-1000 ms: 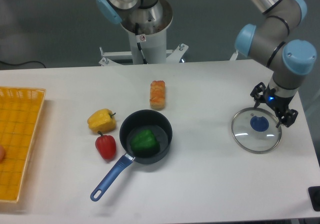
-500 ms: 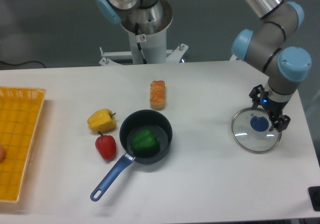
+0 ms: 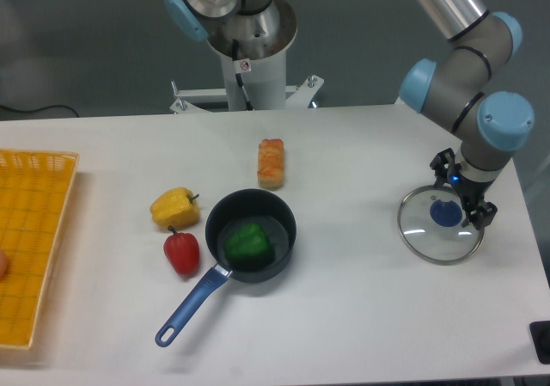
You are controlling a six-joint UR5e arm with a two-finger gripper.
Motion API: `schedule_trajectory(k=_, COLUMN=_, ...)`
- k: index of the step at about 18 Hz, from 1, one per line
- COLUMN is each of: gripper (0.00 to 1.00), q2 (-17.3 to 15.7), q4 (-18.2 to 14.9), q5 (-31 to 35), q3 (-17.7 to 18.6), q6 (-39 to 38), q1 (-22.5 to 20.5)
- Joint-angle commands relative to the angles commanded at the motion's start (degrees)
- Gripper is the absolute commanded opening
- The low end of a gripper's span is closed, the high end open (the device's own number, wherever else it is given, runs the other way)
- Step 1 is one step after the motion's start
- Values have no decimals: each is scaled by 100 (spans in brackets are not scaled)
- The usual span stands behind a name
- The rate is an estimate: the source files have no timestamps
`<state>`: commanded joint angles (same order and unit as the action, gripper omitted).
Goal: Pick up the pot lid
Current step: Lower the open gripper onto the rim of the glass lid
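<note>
Clear, blue-knobbed pot lid (image 3: 438, 235) lay on the white surface (image 3: 344, 317), well right of the black pan (image 3: 249, 204); you had the pincer (image 3: 461, 191) wide, also right of the pan.

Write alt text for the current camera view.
An open end effector hovers over a round lid with a blue knob. Toward the picture's left, a black pan holds a green pepper, near a red pepper and a yellow pepper.
</note>
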<state>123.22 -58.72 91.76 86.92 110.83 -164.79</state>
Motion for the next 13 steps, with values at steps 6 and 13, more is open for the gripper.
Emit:
schedule_trajectory(k=6, gripper=100, q2=62, q4=80, q5=0, q3=-17, q6=-26, q1=53)
schedule_trajectory(k=13, gripper=100, q2=132, q4=150, q5=0, q3=-9, q6=-149, q1=141)
